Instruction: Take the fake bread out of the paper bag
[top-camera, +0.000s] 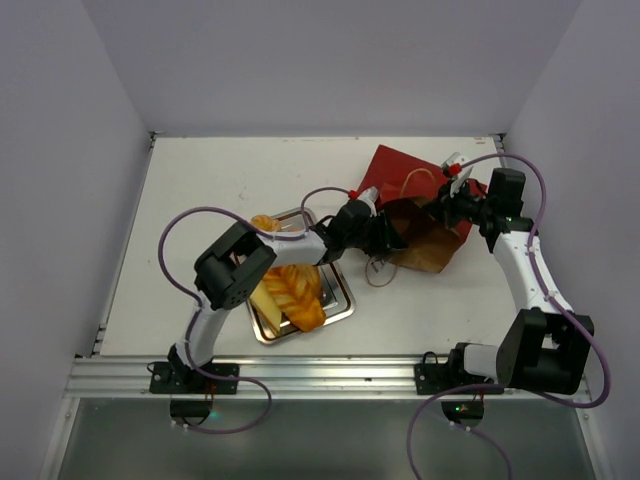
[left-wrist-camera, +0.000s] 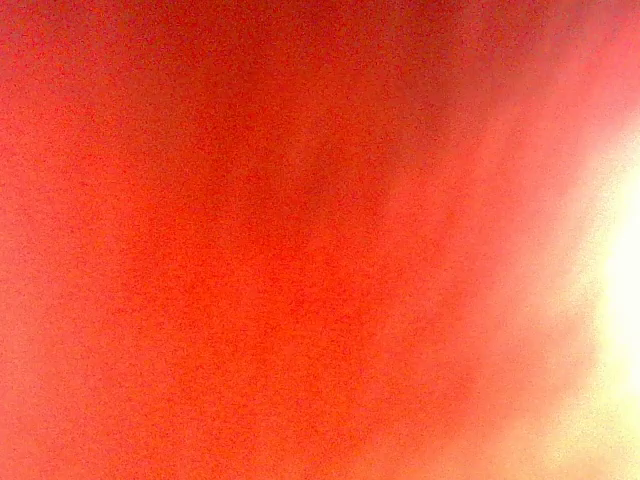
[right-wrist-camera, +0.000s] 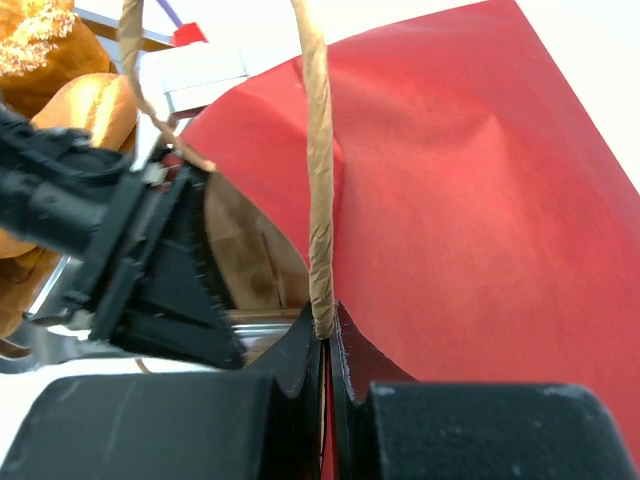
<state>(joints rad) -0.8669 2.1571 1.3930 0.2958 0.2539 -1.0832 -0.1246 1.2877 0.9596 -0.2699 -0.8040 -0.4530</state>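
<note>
The dark red paper bag (top-camera: 395, 172) lies on its side at the back right, its brown inside (top-camera: 432, 240) facing the tray. My left gripper (top-camera: 385, 235) reaches into the bag's mouth; its jaws are hidden, and the left wrist view shows only blurred red paper (left-wrist-camera: 300, 240). My right gripper (right-wrist-camera: 327, 335) is shut on the bag's tan string handle (right-wrist-camera: 318, 180) at the rim and holds the bag (right-wrist-camera: 470, 220) open. Golden-orange fake bread (top-camera: 292, 292) lies on the silver tray (top-camera: 340, 312), with a round roll (top-camera: 265, 222) at its far corner. Bread (right-wrist-camera: 60, 90) also shows in the right wrist view.
The left arm's black wrist (right-wrist-camera: 140, 270) fills the bag's mouth in the right wrist view. The second string handle (top-camera: 380, 268) loops on the table between bag and tray. White walls close in the table on three sides.
</note>
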